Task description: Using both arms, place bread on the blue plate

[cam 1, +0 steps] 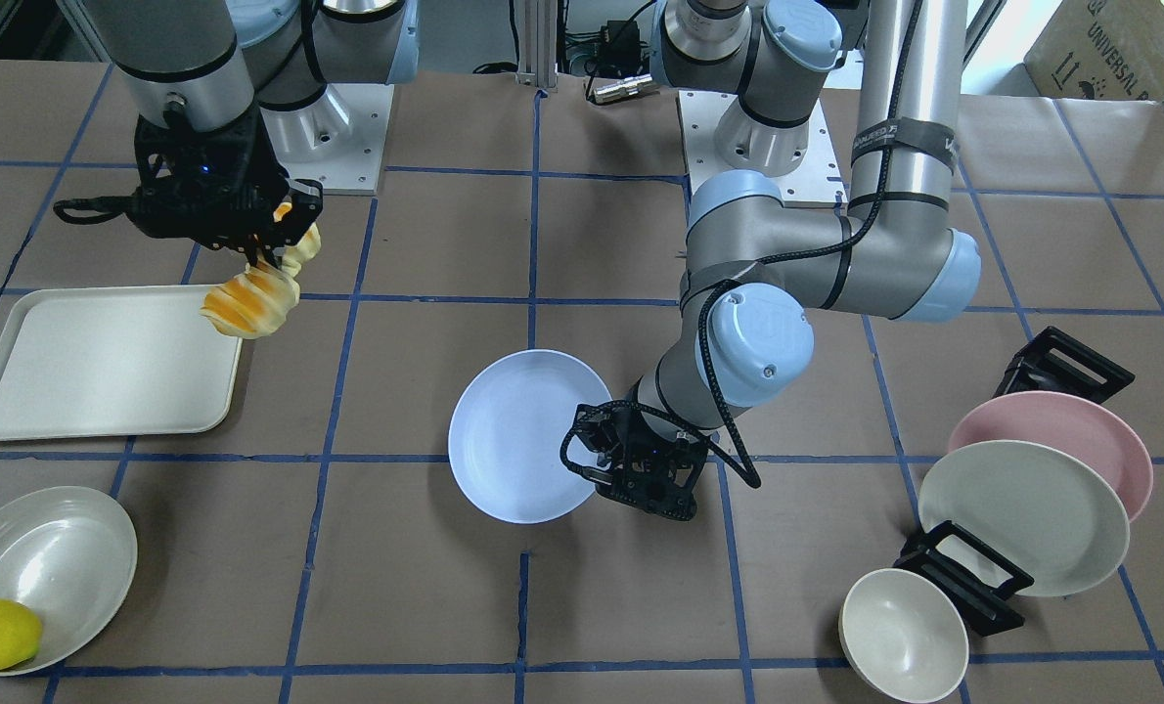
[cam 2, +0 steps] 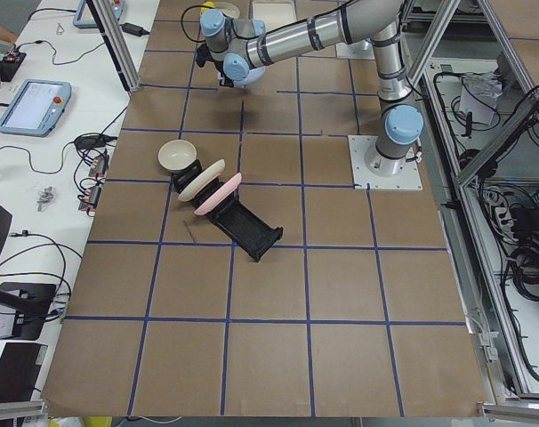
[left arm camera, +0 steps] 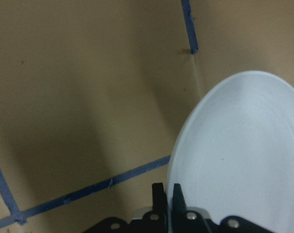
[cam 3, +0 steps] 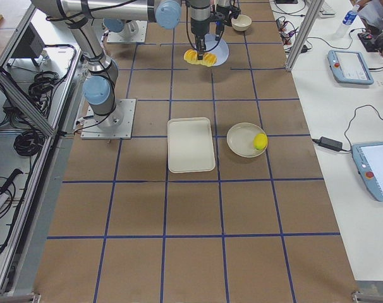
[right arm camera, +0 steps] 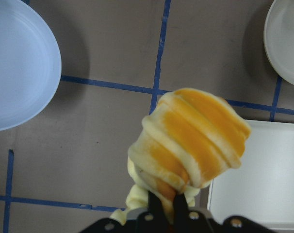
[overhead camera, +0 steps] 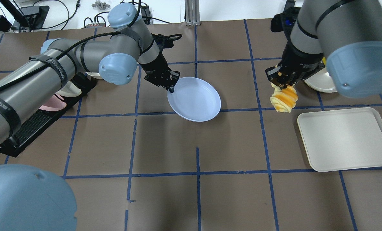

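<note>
Brown-papered table (overhead camera: pixel 165 192). Left gripper (overhead camera: pixel 171 89) pinched shut on plate (overhead camera: pixel 194 99) rim, at its 10 o'clock. Right gripper (overhead camera: pixel 282 84) clamped on bread (overhead camera: pixel 285 100), aloft, well apart at plate's 3 o'clock. Both grasps look made; carrying over and release remain.

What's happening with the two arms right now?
The right gripper holds the bread in the air, near a corner of the tray. The left gripper is clamped on the rim of the blue plate, which is empty. Bread and plate are apart, so the bread is not yet on the plate.
</note>
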{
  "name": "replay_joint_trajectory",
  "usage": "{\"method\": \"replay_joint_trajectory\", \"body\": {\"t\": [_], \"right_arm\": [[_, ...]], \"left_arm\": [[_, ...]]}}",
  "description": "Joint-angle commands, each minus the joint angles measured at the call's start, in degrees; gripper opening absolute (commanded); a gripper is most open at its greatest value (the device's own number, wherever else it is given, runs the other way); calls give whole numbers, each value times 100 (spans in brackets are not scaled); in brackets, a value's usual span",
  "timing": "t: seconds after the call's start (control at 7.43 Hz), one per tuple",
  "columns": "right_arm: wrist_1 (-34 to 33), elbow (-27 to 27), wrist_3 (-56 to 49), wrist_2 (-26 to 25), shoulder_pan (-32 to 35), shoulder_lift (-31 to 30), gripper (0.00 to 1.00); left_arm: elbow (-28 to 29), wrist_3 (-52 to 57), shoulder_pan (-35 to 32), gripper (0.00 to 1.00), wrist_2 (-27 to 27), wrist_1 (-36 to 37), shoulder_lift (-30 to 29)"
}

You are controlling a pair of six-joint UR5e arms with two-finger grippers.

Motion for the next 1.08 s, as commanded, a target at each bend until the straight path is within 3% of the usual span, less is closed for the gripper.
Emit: {"method": "replay_joint_trajectory", "body": {"t": [0.0,0.13,0.4,0.67,0.94], "right_arm": [[-534,60,488,-267,382,385,6],[-885,69,786,-416,454,560,6],[-889,69,832,-400,489,754,6],[-923,-9,841,-339,822,895,6],[-1360,-45,841,48,1025,1254,6]], "left_arm": [[29,-149,-122,17,-95,449,-303],[-6,-149,-105,37,-148,503,-304],[63,-62,9,100,-62,382,2],[-49,113,500,100,71,-336,791],[-67,457,660,100,1007,-1259,1739]]}}
